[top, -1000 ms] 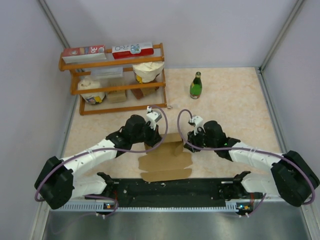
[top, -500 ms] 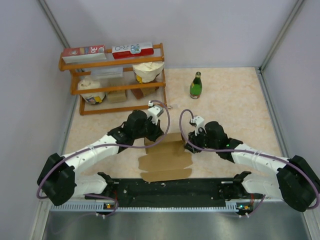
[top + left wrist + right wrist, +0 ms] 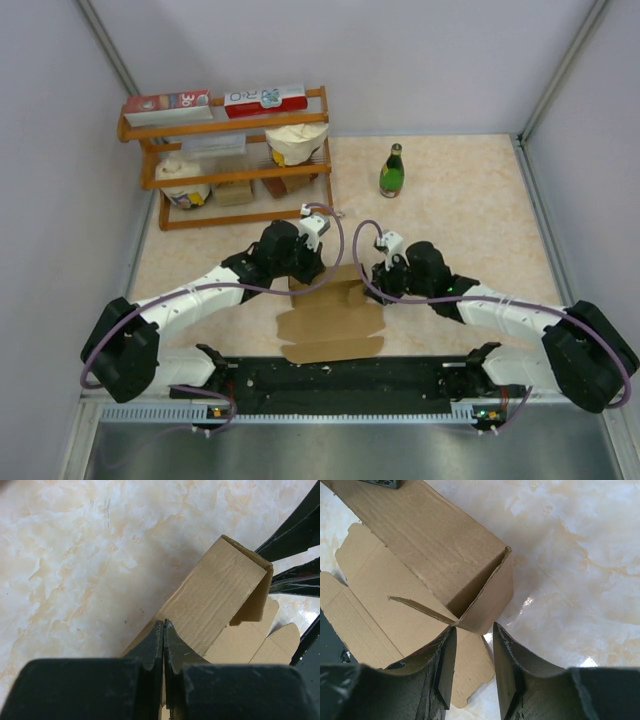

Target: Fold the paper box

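Centre of the top view, toward the lower edge: the plain brown cardboard paper box (image 3: 330, 318) lies on the beige marbled tabletop (image 3: 460, 190). It is half-formed, with its far strip raised into a wall with a turned end and its near panels flat.
Same thing, wrist views: the raised wall (image 3: 215, 592) runs to the upper right of the left view. The folded corner (image 3: 470, 580) sits mid-frame in the right view, with a loose tab slanting inside it.
State of left gripper (image 3: 163, 625): the jaws are pressed together at the bottom centre and the tips rest on the wall's lower edge. I cannot tell whether cardboard is pinched between them.
State of right gripper (image 3: 474, 630): the jaws are apart and the box's corner sits just at the tips. One finger (image 3: 445, 665) is beside the tab, and nothing is clamped.
Step, as judged: the corner is being squared and the tab tucked in, so the task looks roughly mid-way.
Risk one: the wall could spring flat if the left tips slip off its edge.
Risk two: the right fingers could crush or tear the corner if they close off the crease line.
Risk three: the light sheet could slide across the smooth top under a sideways push.
Upper left, well apart: a wooden shelf rack (image 3: 235, 185).
Upper centre, well apart: a green glass bottle (image 3: 391, 172).
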`<action>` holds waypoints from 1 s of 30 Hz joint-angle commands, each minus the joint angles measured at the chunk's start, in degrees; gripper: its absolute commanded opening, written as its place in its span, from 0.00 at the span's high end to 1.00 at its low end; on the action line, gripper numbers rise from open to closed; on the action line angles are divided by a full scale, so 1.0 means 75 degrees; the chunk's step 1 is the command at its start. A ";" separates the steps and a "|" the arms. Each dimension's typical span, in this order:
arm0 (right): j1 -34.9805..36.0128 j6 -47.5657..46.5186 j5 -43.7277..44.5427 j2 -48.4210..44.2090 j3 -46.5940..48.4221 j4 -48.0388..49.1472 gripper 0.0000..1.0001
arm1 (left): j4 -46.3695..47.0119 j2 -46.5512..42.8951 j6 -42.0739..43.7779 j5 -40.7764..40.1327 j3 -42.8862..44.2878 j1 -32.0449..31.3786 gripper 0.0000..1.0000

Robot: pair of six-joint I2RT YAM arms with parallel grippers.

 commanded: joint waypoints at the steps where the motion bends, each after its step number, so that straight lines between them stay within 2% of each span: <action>1: 0.0096 -0.0224 -0.0143 0.0137 -0.0036 0.0807 0.65 | 0.0133 0.0035 0.0127 -0.0129 0.0268 0.0008 1.00; 14: 0.0108 -0.0423 -0.0213 0.0629 -0.0013 0.1557 0.64 | 0.0133 0.0071 0.0150 -0.0012 0.0292 0.0008 1.00; 30: 0.0190 -0.0435 -0.0050 0.1203 -0.0013 0.2576 0.65 | 0.0203 -0.0070 -0.0084 0.0633 -0.0012 0.0008 1.00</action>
